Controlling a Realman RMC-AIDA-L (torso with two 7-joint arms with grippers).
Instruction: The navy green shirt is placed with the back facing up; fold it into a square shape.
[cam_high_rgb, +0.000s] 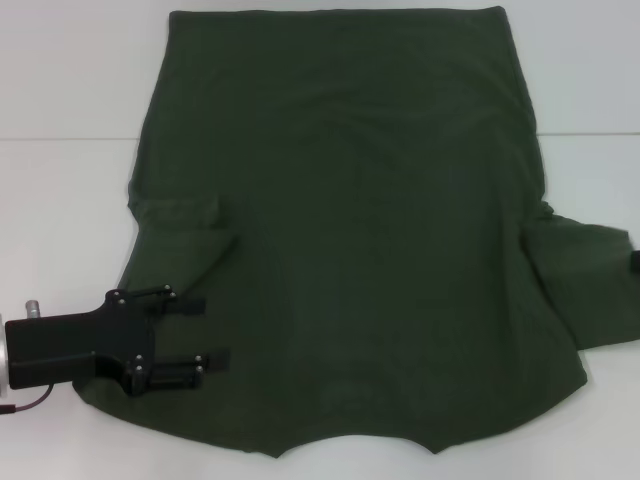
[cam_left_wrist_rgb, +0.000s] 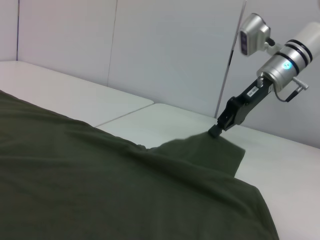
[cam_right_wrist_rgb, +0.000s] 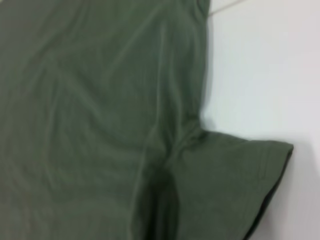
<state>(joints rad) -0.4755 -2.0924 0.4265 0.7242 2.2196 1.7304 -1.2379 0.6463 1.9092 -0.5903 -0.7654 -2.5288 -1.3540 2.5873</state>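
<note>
The navy green shirt fills most of the head view, spread flat on the white table, collar toward the bottom edge. Its left sleeve looks already folded inward. At lower left, the left gripper hovers over the shoulder with its jaws wide apart, holding nothing. The right gripper, seen upper right in the left wrist view, appears pinched on the right sleeve's edge. A clean fold probably needs that sleeve carried inward low and evenly.

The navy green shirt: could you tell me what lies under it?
The navy green shirt lies on the white table; whatever is beneath its middle is covered. The left hand hovers above its sleeve.
</note>
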